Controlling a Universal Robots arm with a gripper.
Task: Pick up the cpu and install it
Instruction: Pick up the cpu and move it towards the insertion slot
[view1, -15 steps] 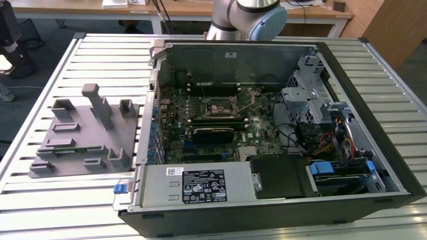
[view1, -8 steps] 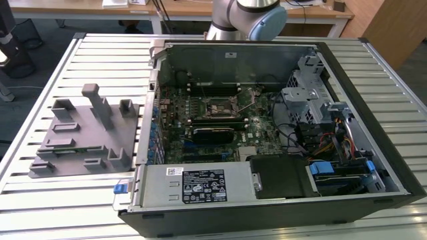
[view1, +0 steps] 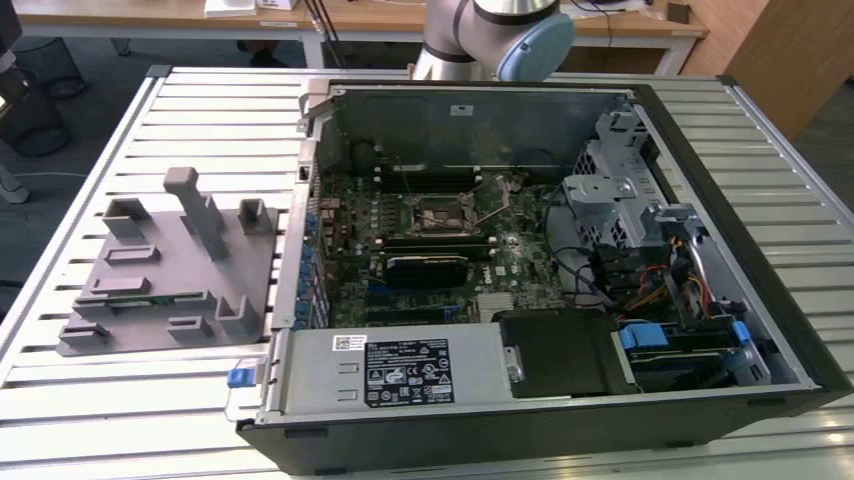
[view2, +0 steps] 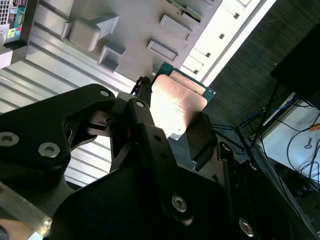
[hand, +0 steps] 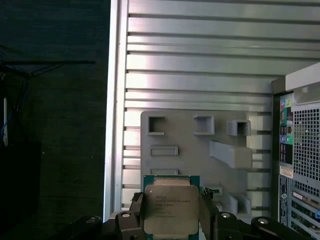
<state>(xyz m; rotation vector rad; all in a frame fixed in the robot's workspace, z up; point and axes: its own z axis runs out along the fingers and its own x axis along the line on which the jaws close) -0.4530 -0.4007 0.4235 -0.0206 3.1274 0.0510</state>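
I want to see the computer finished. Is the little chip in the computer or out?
Out. In the first wrist view the tool grips the cpu by its edges, off the grey fixture, outside the computer case.

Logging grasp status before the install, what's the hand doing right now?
The hand: closed, holding the cpu by two opposite edges, as seen in both wrist views.
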